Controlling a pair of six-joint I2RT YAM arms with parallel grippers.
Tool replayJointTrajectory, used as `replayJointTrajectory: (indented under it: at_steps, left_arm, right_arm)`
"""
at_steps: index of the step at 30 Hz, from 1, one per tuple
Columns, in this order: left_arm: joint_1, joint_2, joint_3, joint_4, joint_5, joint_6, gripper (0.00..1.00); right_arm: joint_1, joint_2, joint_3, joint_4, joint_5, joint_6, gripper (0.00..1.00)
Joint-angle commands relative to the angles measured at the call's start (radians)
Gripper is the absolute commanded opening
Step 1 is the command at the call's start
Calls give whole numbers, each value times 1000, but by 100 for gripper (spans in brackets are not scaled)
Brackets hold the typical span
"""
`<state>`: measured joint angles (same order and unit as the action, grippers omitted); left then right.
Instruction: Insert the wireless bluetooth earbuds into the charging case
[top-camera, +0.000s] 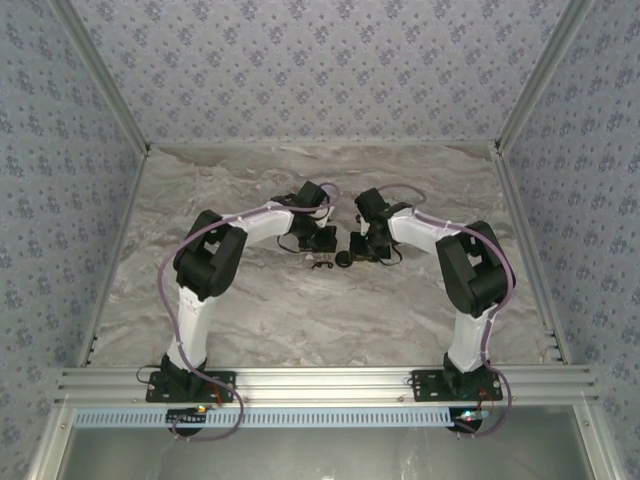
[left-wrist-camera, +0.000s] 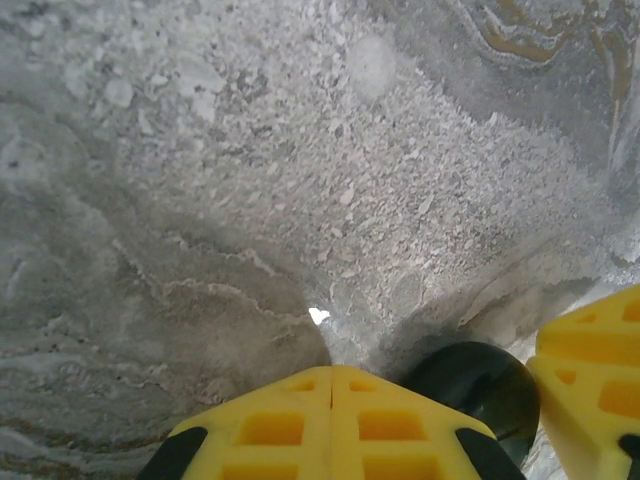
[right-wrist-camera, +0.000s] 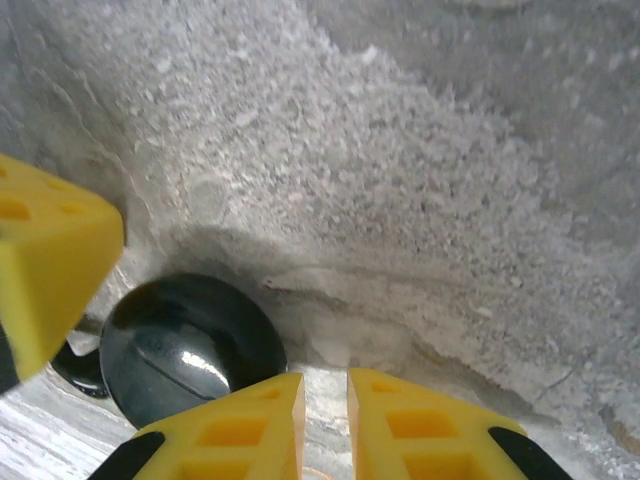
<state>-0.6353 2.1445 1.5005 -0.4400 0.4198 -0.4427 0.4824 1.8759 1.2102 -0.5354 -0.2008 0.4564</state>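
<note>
Left gripper (top-camera: 322, 242) and right gripper (top-camera: 366, 246) reach low, elbows up, tips crowding the black charging case (top-camera: 344, 259) so both can work it. Left wrist: fingers (left-wrist-camera: 270, 425) pressed together, tiny pale nub (left-wrist-camera: 319, 316), maybe an earbud, on the table (left-wrist-camera: 150, 200) just ahead. Right wrist: fingers (right-wrist-camera: 420, 430) a sliver apart beside the case, can't tell if pinching.

Blue-grey walls (top-camera: 320, 60) with a small flowery wallpaper pattern box in three sides. The table (top-camera: 300, 320) looks like grey-white marble, evenly lit. Aluminium rails (top-camera: 320, 380) frame its near edge.
</note>
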Motion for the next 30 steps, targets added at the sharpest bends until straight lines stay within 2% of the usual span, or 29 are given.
replayJointTrajectory:
  at_steps: [1, 7, 13, 21, 25, 30]
  left_arm:
    - [-7, -40, -48, -13, 15, -19, 5]
    - [-6, -53, -71, -1, 7, -28, 5]
    - [-6, -88, -69, -1, -38, -32, 8]
    - [2, -145, -91, 40, -3, -40, 12]
    - [10, -158, -117, 94, 52, -66, 19]
    - [14, -150, -133, 123, 96, -81, 29]
  right_arm:
    - [-6, 23, 44, -47, 27, -5, 19]
    - [-8, 29, 62, -61, 38, -14, 19]
    - [-26, -30, 28, -58, 47, -12, 20]
    - [-68, -130, -104, 47, -94, 0, 28]
    - [-88, -145, -159, 136, -207, 22, 32]
    - [-92, -122, -176, 184, -272, 38, 35]
